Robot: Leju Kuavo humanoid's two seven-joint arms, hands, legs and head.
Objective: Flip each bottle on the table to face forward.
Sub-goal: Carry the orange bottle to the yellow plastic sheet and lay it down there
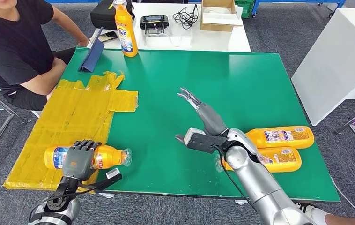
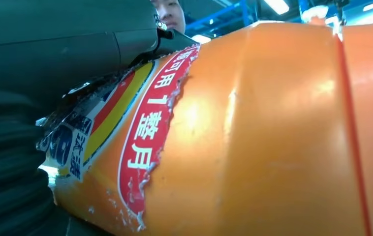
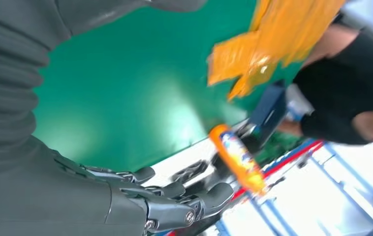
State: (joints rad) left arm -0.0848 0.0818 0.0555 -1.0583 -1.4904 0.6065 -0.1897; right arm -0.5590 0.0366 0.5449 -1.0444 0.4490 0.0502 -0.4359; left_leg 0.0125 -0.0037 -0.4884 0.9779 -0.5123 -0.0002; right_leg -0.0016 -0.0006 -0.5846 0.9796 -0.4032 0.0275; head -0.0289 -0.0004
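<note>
Robotics lab or test room, green work table (image 1: 241, 79) on grey carpet, white benches (image 1: 199, 40) with cables (image 1: 185, 18), blue racking behind

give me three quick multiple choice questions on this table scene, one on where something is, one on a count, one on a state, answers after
1. Where does the upright bottle stand?
A. at the green mat's far edge
B. on the yellow taped patch
C. beside the two bottles lying on the right

2. How many orange bottles are in the head view?
A. two
B. four
C. six

3. What is the left robot hand doing?
A. hovering with nothing in it
B. gripping the lying bottle
C. pressing the blue folder

Answers: 1 A, it stands at the far edge of the green mat, near the person. 2 B, one upright, one held, two lying on the right. 3 B, its fingers wrap that bottle on the yellow taped patch.
</note>
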